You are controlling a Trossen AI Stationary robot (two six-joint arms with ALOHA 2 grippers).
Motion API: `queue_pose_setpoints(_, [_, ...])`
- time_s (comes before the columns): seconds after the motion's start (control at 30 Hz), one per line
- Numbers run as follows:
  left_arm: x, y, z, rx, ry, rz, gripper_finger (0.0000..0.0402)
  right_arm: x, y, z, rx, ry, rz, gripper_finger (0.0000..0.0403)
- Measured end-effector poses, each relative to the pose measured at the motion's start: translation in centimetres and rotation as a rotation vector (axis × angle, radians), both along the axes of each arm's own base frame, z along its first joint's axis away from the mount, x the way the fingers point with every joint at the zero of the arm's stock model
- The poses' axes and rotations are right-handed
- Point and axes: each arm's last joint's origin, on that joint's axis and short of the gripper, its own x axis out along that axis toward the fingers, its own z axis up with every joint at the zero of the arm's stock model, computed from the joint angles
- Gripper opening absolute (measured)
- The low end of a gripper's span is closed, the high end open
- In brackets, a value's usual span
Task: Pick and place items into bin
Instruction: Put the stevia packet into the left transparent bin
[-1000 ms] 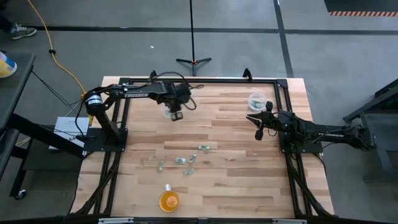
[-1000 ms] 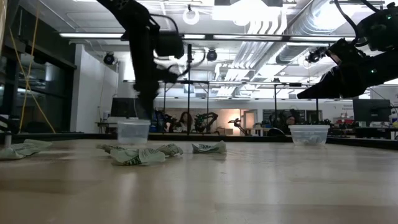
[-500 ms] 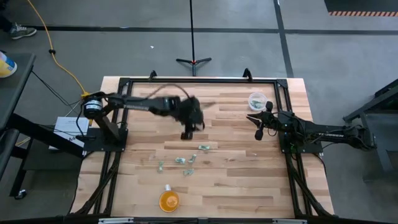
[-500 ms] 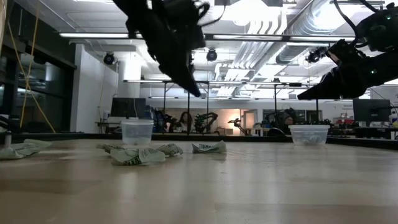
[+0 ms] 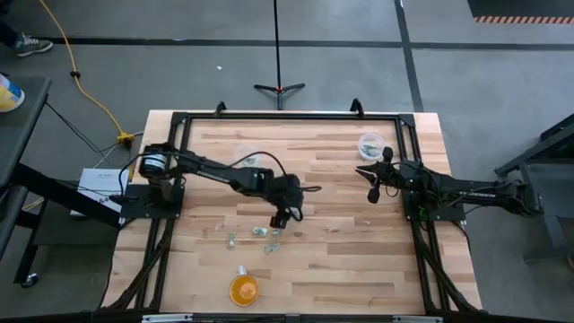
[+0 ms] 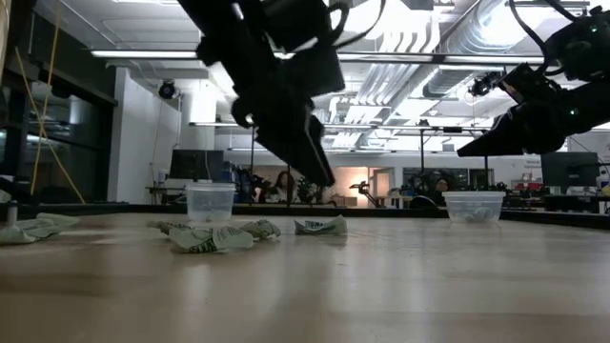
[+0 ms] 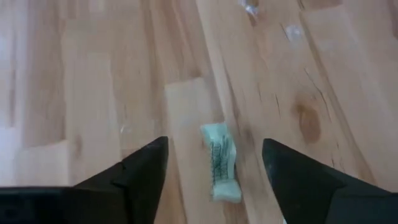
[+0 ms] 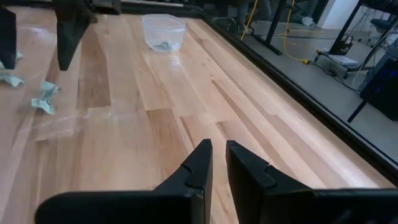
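While most of the stock lies loose on the table, the count of work done and left reads as follows.

Left gripper: over the middle of the table, fingers spread wide and empty, hanging above one pale-green candy that sits between the fingertips in the left wrist view, not yet touched.

Loose candies: a small scatter near the middle of the table, just in front of the left gripper in the high view; about half a dozen can be made out, the exact number cannot be told. In the low view they lie flat in a crumpled row.

Left cup: clear, near the far edge on the left arm's side. Contents cannot be told.

Right cup: clear, near the far right corner, with a few pale pieces showing inside.

Right gripper: waiting beside the right cup, fingers nearly together, holding nothing.

Orange cup: near the front edge, apart from the scatter.

Judgement: some pieces appear binned; the greater share remains; a fresh pick is about to start.
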Motion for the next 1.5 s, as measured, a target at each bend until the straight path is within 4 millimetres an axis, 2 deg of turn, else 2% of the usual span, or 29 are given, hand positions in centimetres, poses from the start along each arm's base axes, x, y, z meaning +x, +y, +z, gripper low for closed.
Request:
queue_pose_setpoints(0.2, [0.5,-0.2,-3.0,-0.016,0.082,0.036,0.0315,0.0,0.0,0.0,0.002,0.004,0.004,0.0037])
queue_pose_setpoints(0.4, [0.9,-0.2,-4.5,0.002,0.101,0.052,0.0286,0.1,0.0,0.0,0.002,0.002,0.003,0.0041])
queue_pose_setpoints(0.57, [0.9,-0.2,-4.6,0.006,0.110,0.047,0.0231,0.1,0.0,0.0,0.000,-0.002,0.000,0.0036])
queue_pose_setpoints(0.77, [0.8,-0.2,-4.4,0.019,0.113,0.006,0.0130,0.1,0.0,0.0,0.000,-0.002,0.000,0.0038])
queue_pose_setpoints(0.97, [0.2,1.2,-2.4,0.162,0.281,0.082,0.0025,0.1,0.0,0.0,-0.001,-0.003,0.001,0.0038])
queue_pose_setpoints(1.07, [0.1,2.5,-0.7,0.251,0.350,0.140,0.0023,0.1,0.0,0.0,-0.001,-0.003,0.001,0.0035])
queue_pose_setpoints(1.23, [-1.1,5.2,1.5,0.325,0.458,0.251,0.0048,0.1,0.0,0.0,0.000,-0.002,0.000,0.0037])
queue_pose_setpoints(1.33, [-2.5,7.3,2.5,0.399,0.520,0.350,0.0032,0.0,0.0,0.0,0.000,0.001,0.001,0.0035])
queue_pose_setpoints(1.5, [-4.2,10.4,4.4,0.345,0.528,0.466,0.0022,0.0,0.0,-0.1,0.001,0.006,0.001,0.0032])
